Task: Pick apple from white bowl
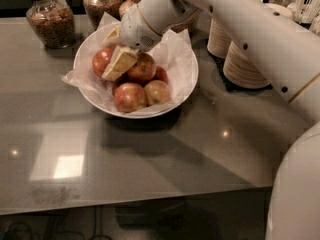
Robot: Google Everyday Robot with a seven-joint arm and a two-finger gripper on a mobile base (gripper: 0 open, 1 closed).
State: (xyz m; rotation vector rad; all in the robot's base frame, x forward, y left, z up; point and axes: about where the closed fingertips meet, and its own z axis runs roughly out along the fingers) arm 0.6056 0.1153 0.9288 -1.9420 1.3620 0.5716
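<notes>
The white bowl (186,86), lined with crinkled white paper, stands on the grey table and holds several red-yellow apples. My gripper (121,65) reaches down into the bowl from the upper right. Its cream tip sits between the left apple (101,59) and the middle apple (144,67), touching or nearly touching both. Two more apples (130,96) (157,91) lie at the bowl's front. The white arm (235,19) hides the back of the bowl.
Glass jars of brown snacks (49,20) (102,4) stand behind the bowl at the left. Stacks of tan disposable bowls (245,64) stand at the right, under the arm. The glossy grey table (150,159) extends toward the front edge.
</notes>
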